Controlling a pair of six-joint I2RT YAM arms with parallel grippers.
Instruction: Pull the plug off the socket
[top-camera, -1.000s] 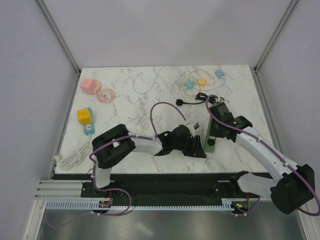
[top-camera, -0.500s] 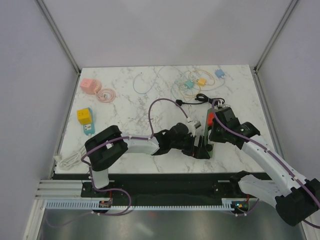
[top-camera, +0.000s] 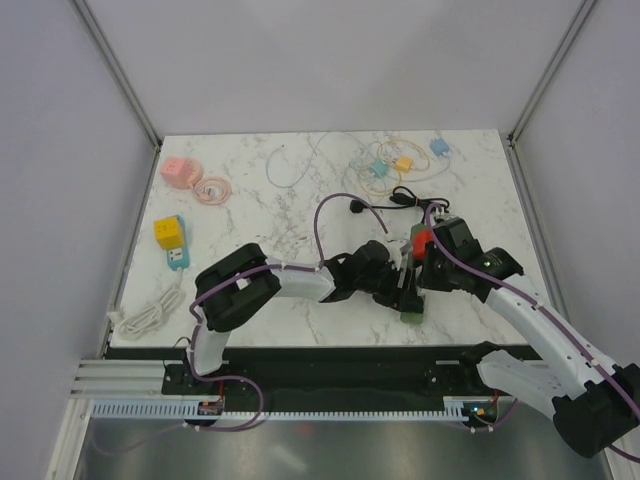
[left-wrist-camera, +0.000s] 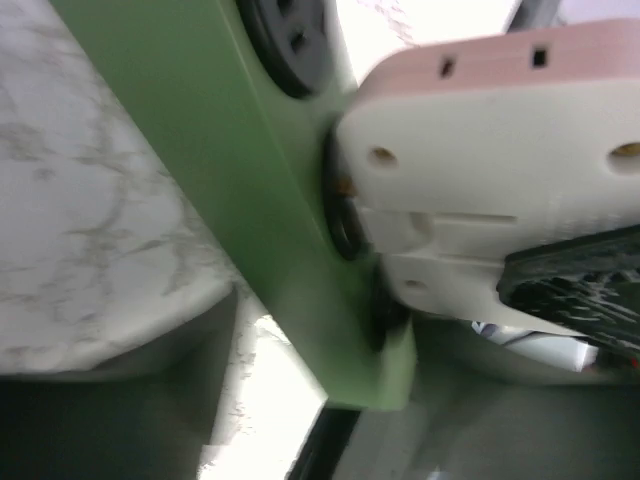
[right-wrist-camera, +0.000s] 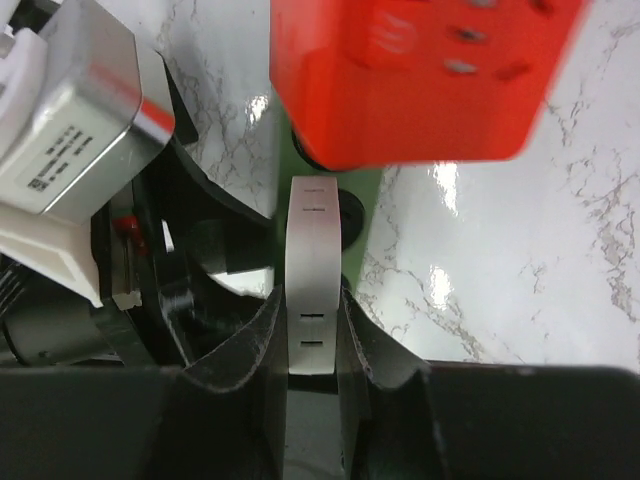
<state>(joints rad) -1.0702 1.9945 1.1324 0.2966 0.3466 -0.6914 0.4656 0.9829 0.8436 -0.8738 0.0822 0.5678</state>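
Observation:
A green power strip (top-camera: 411, 303) lies near the table's front edge, with a red cube adapter (top-camera: 421, 238) on its far end. My right gripper (top-camera: 424, 272) is shut on a white plug (right-wrist-camera: 313, 270), which stands against the green strip (right-wrist-camera: 366, 200) just below the red cube (right-wrist-camera: 420, 70). My left gripper (top-camera: 398, 286) presses against the strip's left side and is closing on it. Its fingers show blurred on both sides of the strip in the left wrist view, which also shows the white plug body (left-wrist-camera: 490, 160) against it.
A black plug and cable (top-camera: 400, 196) lie just behind the arms. Pastel adapters and looped cables (top-camera: 390, 165) sit at the back right. A pink cube (top-camera: 178, 170), pink coil (top-camera: 212, 189), yellow cube on a blue strip (top-camera: 169, 234) and white cable (top-camera: 148, 316) are at the left.
My right gripper and the green strip have shifted toward the front edge. My right gripper is still shut on the white plug.

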